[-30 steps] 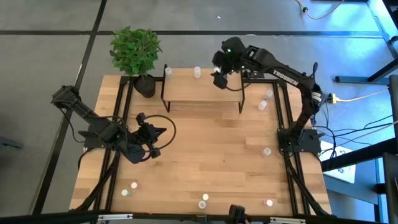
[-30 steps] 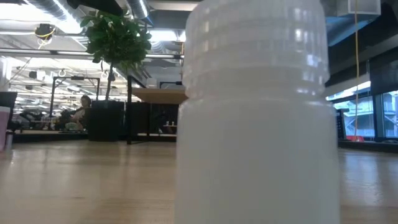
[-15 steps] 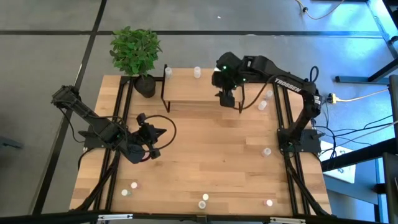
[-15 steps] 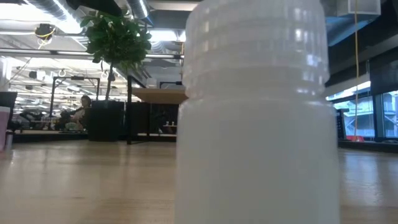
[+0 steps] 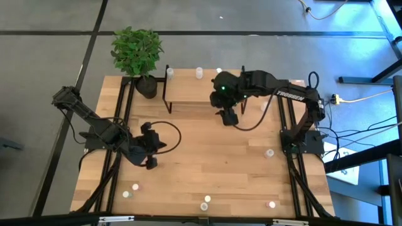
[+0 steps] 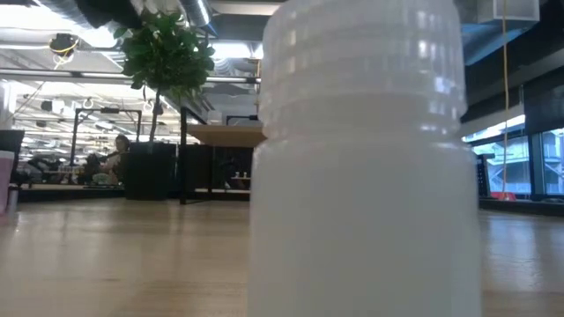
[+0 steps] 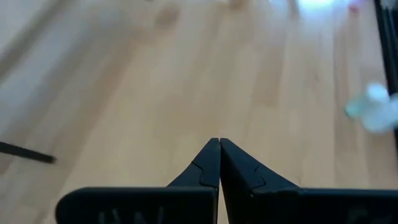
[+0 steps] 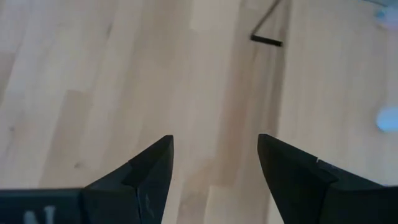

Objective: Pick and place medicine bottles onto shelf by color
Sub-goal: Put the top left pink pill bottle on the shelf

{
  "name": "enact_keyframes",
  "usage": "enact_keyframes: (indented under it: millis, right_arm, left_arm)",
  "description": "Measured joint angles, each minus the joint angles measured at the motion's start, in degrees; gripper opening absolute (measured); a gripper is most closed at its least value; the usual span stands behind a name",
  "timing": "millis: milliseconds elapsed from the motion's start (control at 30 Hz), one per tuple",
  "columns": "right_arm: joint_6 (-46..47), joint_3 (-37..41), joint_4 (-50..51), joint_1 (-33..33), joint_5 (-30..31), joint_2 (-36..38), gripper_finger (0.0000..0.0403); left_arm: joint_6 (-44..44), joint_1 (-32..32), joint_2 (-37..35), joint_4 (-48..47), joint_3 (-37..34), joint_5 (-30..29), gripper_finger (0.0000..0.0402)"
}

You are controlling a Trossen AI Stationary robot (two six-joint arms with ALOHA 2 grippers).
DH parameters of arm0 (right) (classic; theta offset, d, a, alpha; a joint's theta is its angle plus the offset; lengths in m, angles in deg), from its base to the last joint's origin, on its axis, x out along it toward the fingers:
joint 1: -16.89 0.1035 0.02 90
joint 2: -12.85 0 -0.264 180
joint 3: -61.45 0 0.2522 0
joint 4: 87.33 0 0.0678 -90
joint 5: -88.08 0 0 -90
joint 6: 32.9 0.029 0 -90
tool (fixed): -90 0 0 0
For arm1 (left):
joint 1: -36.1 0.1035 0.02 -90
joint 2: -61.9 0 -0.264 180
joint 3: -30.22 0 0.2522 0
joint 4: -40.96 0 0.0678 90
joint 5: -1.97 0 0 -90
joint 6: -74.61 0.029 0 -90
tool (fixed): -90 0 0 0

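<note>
The shelf stands at the table's far middle, with three small bottles along its far edge: one at the left, one in the middle, one to the right. My right gripper is open and empty over bare table, just in front of the shelf's right end. My left gripper is shut and empty over the table's left half. More bottles stand scattered on the table. One white bottle fills the low view.
A potted plant stands at the far left corner beside the shelf. Loose bottles stand at the right, the near right, the near middle and the near left. Black frame rails run along both table sides.
My right gripper has come from above the shelf's far right part toward the table's near edge, off the shelf and over the table in front of it. A bottle now shows on the shelf where it stood. My left gripper has shifted a little toward the near edge.
</note>
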Motion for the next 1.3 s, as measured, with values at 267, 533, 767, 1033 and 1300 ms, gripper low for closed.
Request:
enact_keyframes:
  millis: [267,533,767,1033,1300]
  right_arm:
    - [-2.5,0.2,-2.2,2.2,-0.1,0.0,0.0236]
    - [-2.8,0.6,-4.2,2.3,0.0,-0.1,0.0236]
    - [-7.8,0.6,-4.8,2.3,-13.3,-0.1,0.0236]
    - [-12.1,0.6,-5.4,2.3,-21.8,-0.1,0.0236]
    - [-12.0,0.6,-5.8,2.3,-21.9,-0.1,0.0236]
  left_arm:
    - [-7.0,-0.5,0.0,-13.5,0.0,13.6,0.0]
    - [-15.0,-3.5,0.0,-16.9,0.0,16.5,0.0]
    - [-16.3,-6.0,0.0,-16.8,0.0,14.5,0.0]
    - [-16.3,-6.0,0.0,-16.8,0.0,14.0,0.0]
    - [-16.4,-6.0,0.0,-16.8,0.0,14.0,0.0]
